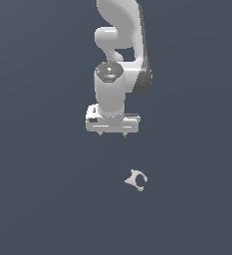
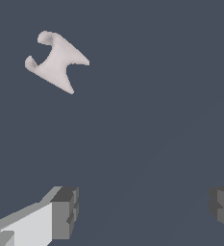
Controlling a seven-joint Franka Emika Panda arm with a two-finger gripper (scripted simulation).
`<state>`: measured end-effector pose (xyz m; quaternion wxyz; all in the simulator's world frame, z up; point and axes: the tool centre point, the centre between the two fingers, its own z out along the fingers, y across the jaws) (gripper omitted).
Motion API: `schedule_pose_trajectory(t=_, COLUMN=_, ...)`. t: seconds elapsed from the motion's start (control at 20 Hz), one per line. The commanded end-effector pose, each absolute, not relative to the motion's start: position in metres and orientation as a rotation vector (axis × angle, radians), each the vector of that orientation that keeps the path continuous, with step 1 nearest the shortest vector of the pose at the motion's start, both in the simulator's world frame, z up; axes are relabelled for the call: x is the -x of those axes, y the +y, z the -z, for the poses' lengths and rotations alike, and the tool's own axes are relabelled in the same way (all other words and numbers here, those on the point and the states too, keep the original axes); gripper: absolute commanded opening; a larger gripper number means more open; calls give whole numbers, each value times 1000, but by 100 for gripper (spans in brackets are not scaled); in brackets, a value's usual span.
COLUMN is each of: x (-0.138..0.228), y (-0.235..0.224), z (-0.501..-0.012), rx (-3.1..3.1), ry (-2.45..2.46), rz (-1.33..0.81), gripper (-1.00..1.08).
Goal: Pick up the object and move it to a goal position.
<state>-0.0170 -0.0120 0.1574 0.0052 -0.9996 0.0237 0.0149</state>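
Observation:
The object [image 1: 136,180] is a tiny pale pinkish-white piece with a C-shaped hook and short prongs, lying on the dark floor. In the exterior view it sits below the gripper and a little toward the exterior view's right. My gripper [image 1: 112,134] hangs above the floor, pointing down, open and holding nothing. The wrist view shows the object [image 2: 57,62] well away from the gap between the two dark fingertips [image 2: 65,211], which stand wide apart with only bare floor between them.
The white arm [image 1: 120,45] rises behind the gripper toward the top of the exterior view. A flat dark grey-blue floor [image 1: 38,199] fills everything else. No goal marker is visible.

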Motion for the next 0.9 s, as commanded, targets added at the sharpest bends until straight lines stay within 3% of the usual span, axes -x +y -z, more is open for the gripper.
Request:
schedule_pose_trajectory(t=0.0, x=17, y=-12, z=-157, rx=3130, ry=74, rz=-47, gripper=100)
schedule_pose_trajectory(t=0.4, x=25, y=16, z=-148, rx=3130, ry=-55, rz=-96, gripper=100)
schedule_pose_trajectory(t=0.85, x=19, y=19, z=-146, rx=3130, ry=-25, rz=-94, gripper=100)
